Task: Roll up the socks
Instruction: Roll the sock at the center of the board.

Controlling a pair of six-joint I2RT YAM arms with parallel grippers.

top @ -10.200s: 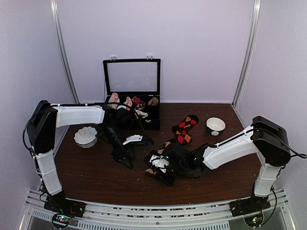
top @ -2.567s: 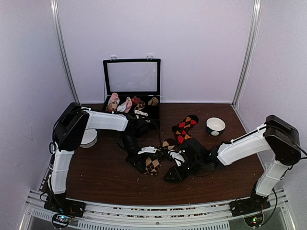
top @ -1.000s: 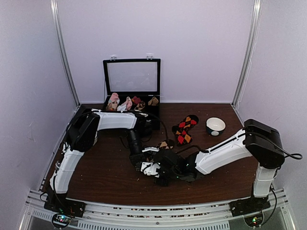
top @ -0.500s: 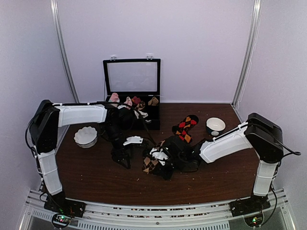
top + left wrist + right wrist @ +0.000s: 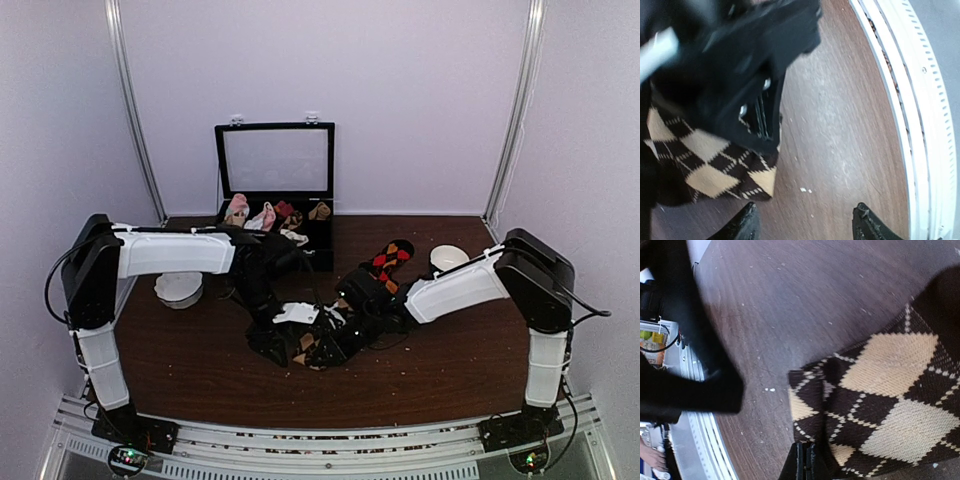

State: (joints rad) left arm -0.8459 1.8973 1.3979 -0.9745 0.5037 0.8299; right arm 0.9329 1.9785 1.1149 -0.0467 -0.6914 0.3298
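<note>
At the back of the brown wooden desk [image 5: 450, 340] we see a black box with an open glass lid [image 5: 275, 160]. Packed inside are rolled sock bundles [image 5: 264, 215] in pink, white, red and tan; we cannot count them exactly.

A white scalloped bowl [image 5: 175, 291] sits at the left, partly covered by the left arm. A dark-rimmed white bowl [image 5: 445, 254] at the right shows only its far part behind the right arm. We cannot make out what either bowl holds.

Near the middle of the desk, a black argyle sock with tan diamonds [image 5: 311, 348] lies bunched between the two grippers, most of it hidden from above. The right gripper [image 5: 804, 462] has its jaws pressed together on the edge of that sock, where a fold of the knit runs into the tips.

The left gripper [image 5: 805, 227] is just beside the sock, jaws well apart over bare wood and gripping nothing. Only its fingertips [image 5: 747, 226] show at the bottom of the wrist view, where a blurred black part of the other arm covers the sock's upper half.

A black argyle sock with red and orange diamonds [image 5: 390, 252] lies flat further back, its near end cut off by the right arm.
</note>
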